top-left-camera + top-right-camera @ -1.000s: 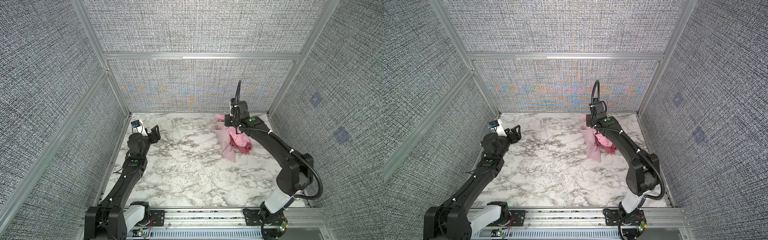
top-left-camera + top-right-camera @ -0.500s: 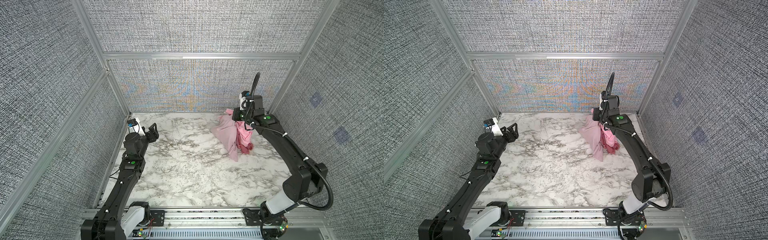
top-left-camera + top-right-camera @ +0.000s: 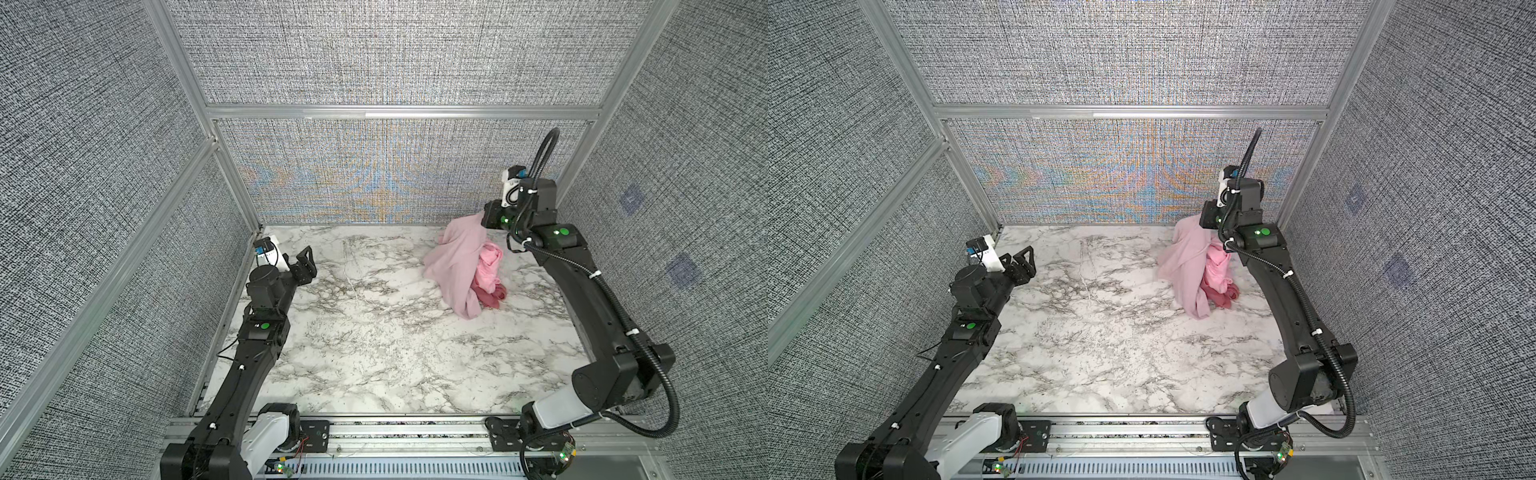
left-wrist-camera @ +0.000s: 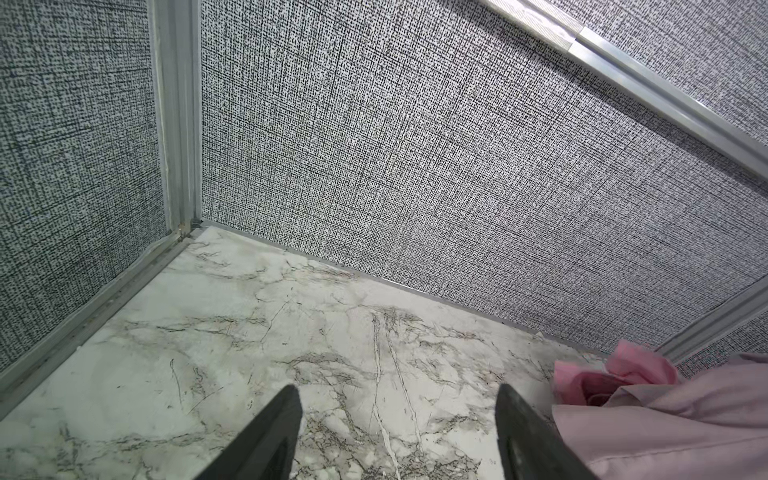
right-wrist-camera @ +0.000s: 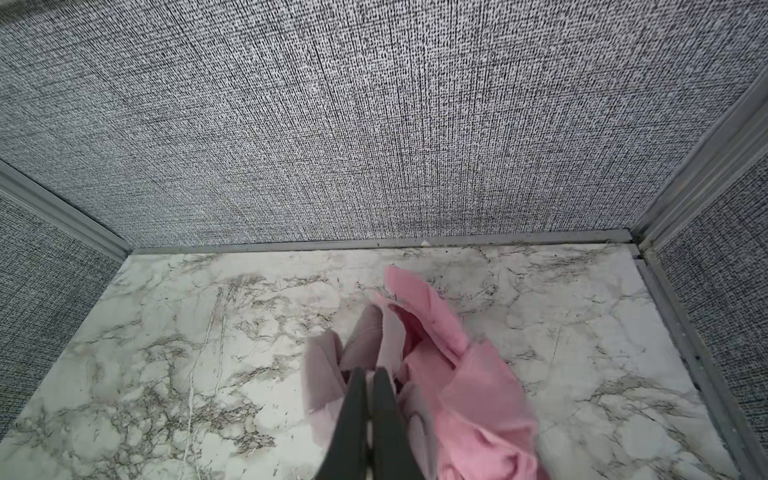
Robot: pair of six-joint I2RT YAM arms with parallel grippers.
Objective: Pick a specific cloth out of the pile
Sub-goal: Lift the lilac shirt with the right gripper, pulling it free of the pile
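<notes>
1. The right gripper (image 5: 369,376) is clamped tight on the cloth (image 3: 456,259), holding one corner high near the back wall (image 3: 374,174).
2. The cloth hangs in a long drape, lower end down on the table (image 3: 374,353), against the pile (image 3: 490,270) just beside it.
3. The left gripper (image 3: 304,262) hovers with jaws wide, empty, well apart from both at the left side.

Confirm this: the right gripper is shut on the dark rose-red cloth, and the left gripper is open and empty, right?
Not quite. The right gripper is shut on the pale mauve-pink cloth, as the right wrist view shows; the dark rose-red cloth lies on the table. The left gripper is open and empty.
</notes>
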